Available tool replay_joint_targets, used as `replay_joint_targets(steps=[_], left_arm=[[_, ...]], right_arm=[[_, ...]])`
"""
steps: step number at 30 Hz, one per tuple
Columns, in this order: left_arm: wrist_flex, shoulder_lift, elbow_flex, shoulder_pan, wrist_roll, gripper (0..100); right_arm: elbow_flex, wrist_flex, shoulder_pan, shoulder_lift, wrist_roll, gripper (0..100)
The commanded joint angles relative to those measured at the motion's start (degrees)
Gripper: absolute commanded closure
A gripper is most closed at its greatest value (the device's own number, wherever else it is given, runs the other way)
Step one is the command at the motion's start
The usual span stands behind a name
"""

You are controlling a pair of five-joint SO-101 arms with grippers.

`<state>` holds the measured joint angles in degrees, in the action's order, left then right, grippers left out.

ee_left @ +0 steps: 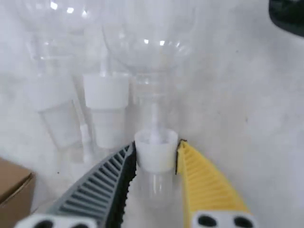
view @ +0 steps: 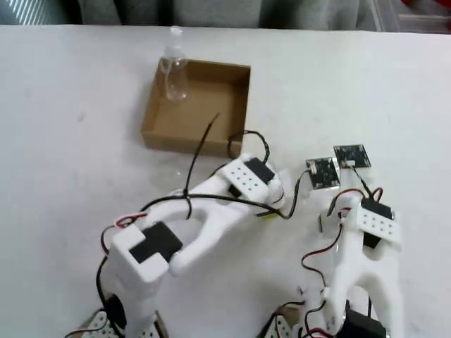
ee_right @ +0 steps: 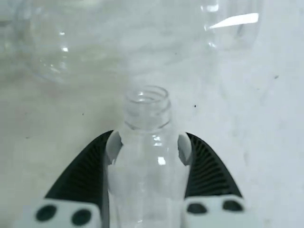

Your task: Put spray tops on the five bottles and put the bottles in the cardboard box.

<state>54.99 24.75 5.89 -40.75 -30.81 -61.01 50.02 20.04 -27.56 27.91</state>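
- A cardboard box (view: 180,134) is sitting open on the white table (view: 63,141), just beyond the two arms.
- A capped clear bottle (view: 173,70) is standing in the box's far left corner.
- The right gripper (ee_right: 148,145) is clamping an uncapped bottle (ee_right: 147,107) at its shoulders.
- The left gripper (ee_left: 156,151) is pinching a white spray top (ee_left: 154,160), its fingers closed on it, with other spray tops (ee_left: 106,95) lying just beyond.

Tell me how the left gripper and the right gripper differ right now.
The left gripper is shut on a white spray top; the right gripper is shut on a clear bottle with an open neck. The left gripper's fingers are one grey and one yellow; the right gripper's fingers are both black. Shared: each grips its piece from both sides.
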Motion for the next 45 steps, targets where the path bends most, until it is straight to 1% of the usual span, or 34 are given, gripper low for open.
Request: replay_joint_targets(steps=[1,7,10,14,18,20,21,23,26,32,36,38,41,44,45], left_arm=[[-0.7,-0.31,-3.16,-0.57,-2.29,84],[-0.53,-0.22,-2.73,-0.84,-2.64,84],[1.49,-0.22,-3.08,-0.84,-2.64,85],[1.85,-0.22,-3.08,-0.92,-2.64,85],[1.85,-0.22,-2.9,-2.24,-3.16,95],[1.93,-0.31,-2.64,-3.21,-6.68,98],[2.46,-0.31,-2.64,-3.47,-8.09,98],[4.4,-0.31,-2.81,-3.56,-9.85,97],[6.86,-0.31,-2.73,-3.56,-10.2,97],[16.18,-0.31,-3.08,-3.3,-10.64,97],[21.98,-1.8,-2.64,-3.21,-17.32,97],[25.76,-3.38,-2.55,-2.77,-19.16,97],[30.07,-5.76,-2.55,0.22,-20.13,97],[30.77,-8.31,0.09,5.05,-20.4,97],[30.68,-9.27,1.67,6.55,-21.63,97]], right_arm=[[0.09,-1.19,0.31,-1.63,0.88,98.1],[0.09,-1.19,0.31,-1.63,0.88,98.1],[0.09,-1.19,0.4,-1.63,0.88,98.1],[0.09,-1.19,0.57,-1.63,0.88,98.1],[0.09,-1.27,0.57,-1.63,0.88,98.1],[0.09,-1.27,0.57,-1.63,0.88,98.1],[0.09,-1.27,0.57,-1.63,0.88,98.1],[0.09,-1.27,0.57,-1.63,0.88,98.1],[-0.09,-2.15,0.57,-1.63,0.79,98.1],[-0.18,-2.33,0.48,-1.63,0.7,98.1],[-0.18,-2.33,0.57,-1.63,0.62,98.1],[-0.18,-2.33,0.57,-1.63,0.62,98.1],[-0.18,-2.42,0.57,-1.63,0.44,98.1],[-0.18,-2.42,0.57,-1.63,0.44,98.1],[-0.18,-2.42,0.57,-1.63,0.44,98.1]])
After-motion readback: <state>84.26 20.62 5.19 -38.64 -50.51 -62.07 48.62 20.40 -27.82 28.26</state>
